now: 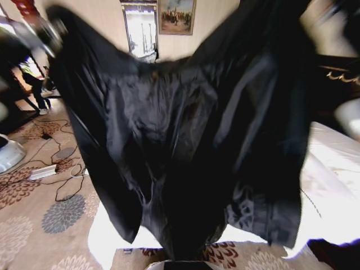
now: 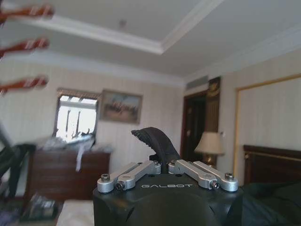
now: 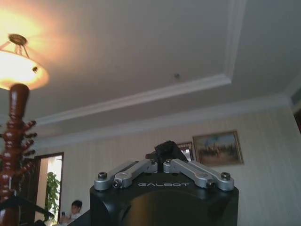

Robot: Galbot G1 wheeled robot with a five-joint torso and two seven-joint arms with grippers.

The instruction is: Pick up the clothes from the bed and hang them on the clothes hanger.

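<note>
The clothes [image 1: 185,140], a large black coat with shiny lining, hang spread wide in front of me and off the bed [image 1: 334,163]. My left gripper [image 2: 159,149] is raised at the coat's upper left and shut on a fold of black cloth [image 2: 155,139]. At the coat's upper right, my right gripper [image 3: 165,153] pinches another bunch of the cloth [image 3: 168,149]. The clothes hanger [image 3: 14,155], of reddish-brown turned wood, stands close beside the left gripper. Its knobbed pegs [image 2: 26,47] show blurred near the left gripper.
Cables and a power strip [image 1: 42,171] lie on the patterned carpet at my left. A dark dresser [image 2: 61,172] stands against the far wall under a painting [image 1: 176,16]. The black headboard [image 1: 337,76] is at my right.
</note>
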